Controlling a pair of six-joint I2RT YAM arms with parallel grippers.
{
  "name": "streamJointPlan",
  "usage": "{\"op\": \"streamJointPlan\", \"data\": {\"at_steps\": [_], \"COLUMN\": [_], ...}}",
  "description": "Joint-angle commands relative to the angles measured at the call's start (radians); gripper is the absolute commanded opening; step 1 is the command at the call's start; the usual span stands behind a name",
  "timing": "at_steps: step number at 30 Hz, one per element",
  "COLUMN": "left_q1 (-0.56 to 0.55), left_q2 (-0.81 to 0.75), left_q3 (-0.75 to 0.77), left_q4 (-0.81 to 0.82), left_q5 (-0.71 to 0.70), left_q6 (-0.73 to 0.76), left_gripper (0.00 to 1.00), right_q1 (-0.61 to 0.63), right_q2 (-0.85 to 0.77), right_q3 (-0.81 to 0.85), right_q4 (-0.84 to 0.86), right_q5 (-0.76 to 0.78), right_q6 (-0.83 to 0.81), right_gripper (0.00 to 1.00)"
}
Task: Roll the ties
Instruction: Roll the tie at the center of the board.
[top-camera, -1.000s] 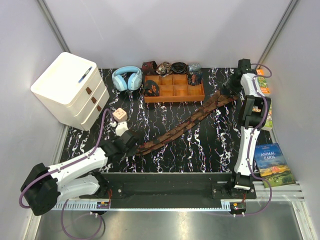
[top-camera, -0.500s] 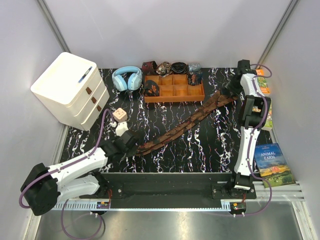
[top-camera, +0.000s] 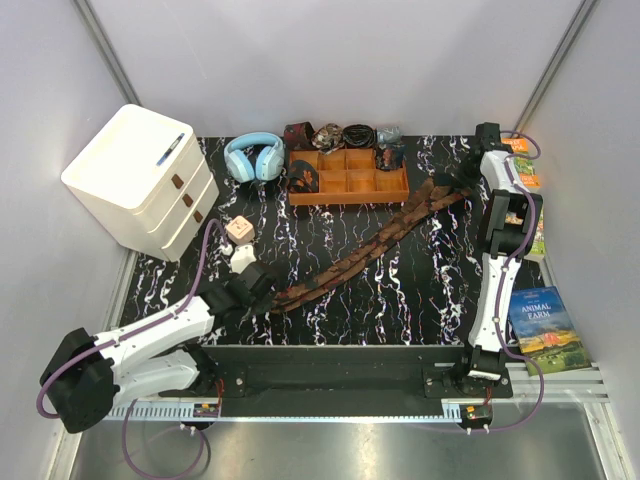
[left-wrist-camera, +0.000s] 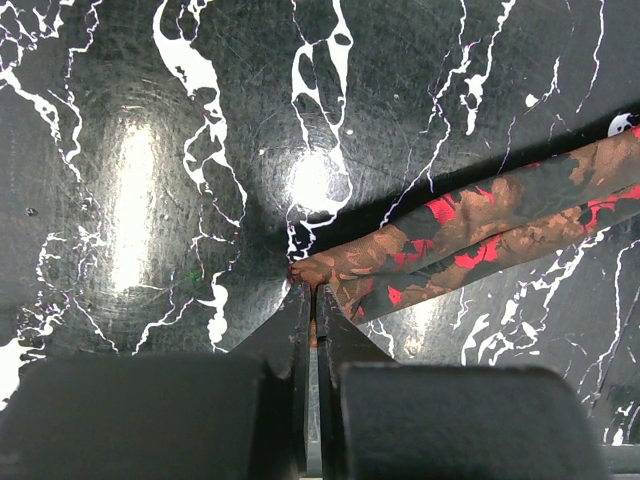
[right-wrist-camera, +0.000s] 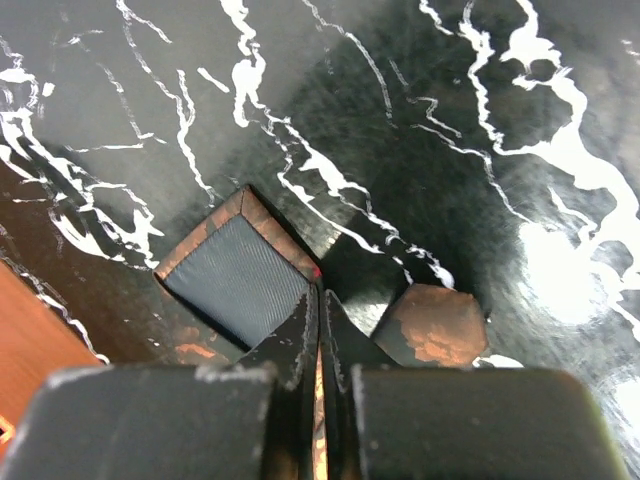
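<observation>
One dark brown tie (top-camera: 370, 248) with a reddish-tan pattern lies stretched diagonally across the black marble table (top-camera: 420, 290), from near left to far right. My left gripper (top-camera: 264, 292) is shut on its narrow end (left-wrist-camera: 400, 262); a sliver of fabric shows between the closed fingers (left-wrist-camera: 293, 318). My right gripper (top-camera: 463, 186) is shut on the wide end, which is folded so that its grey lining (right-wrist-camera: 236, 276) faces up, with a brown tip (right-wrist-camera: 432, 326) beside the fingers. Several rolled ties (top-camera: 303, 178) sit in and behind the orange-brown tray (top-camera: 349, 192).
A white drawer unit (top-camera: 140, 182) stands at the far left, with blue headphones (top-camera: 253, 157) beside the tray. A small pink block (top-camera: 239, 230) and a white object (top-camera: 243, 258) lie near my left arm. Books (top-camera: 545, 322) lie along the right edge.
My right gripper has shut on the tie's wide end and shifted slightly toward the front. The left gripper has kept its hold on the narrow end.
</observation>
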Motion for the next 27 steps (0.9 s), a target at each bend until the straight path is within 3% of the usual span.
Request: {"op": "streamJointPlan", "data": {"at_steps": [1, 8, 18, 26, 27], "left_q1": [0.004, 0.019, 0.031, 0.033, 0.034], "left_q2": [0.009, -0.065, -0.091, -0.067, -0.067], "left_q3": [0.05, 0.11, 0.023, 0.014, 0.011], "left_q4": [-0.007, -0.117, -0.156, -0.136, -0.127], "left_q5": [-0.008, -0.09, -0.152, -0.127, -0.123], "left_q6": [0.043, 0.058, -0.04, -0.046, -0.04], "left_gripper": [0.0, 0.0, 0.0, 0.0, 0.0], "right_q1": [-0.006, -0.075, -0.124, -0.124, -0.124], "right_q2": [-0.037, -0.101, -0.089, -0.089, -0.092], "right_q3": [-0.061, -0.091, -0.107, -0.16, -0.16], "right_q4": [0.06, 0.094, 0.117, 0.155, 0.155], "right_q5": [-0.062, -0.054, -0.048, -0.076, -0.083], "right_q6": [0.013, 0.067, 0.105, 0.123, 0.12], "right_gripper": [0.0, 0.0, 0.0, 0.0, 0.04]}}
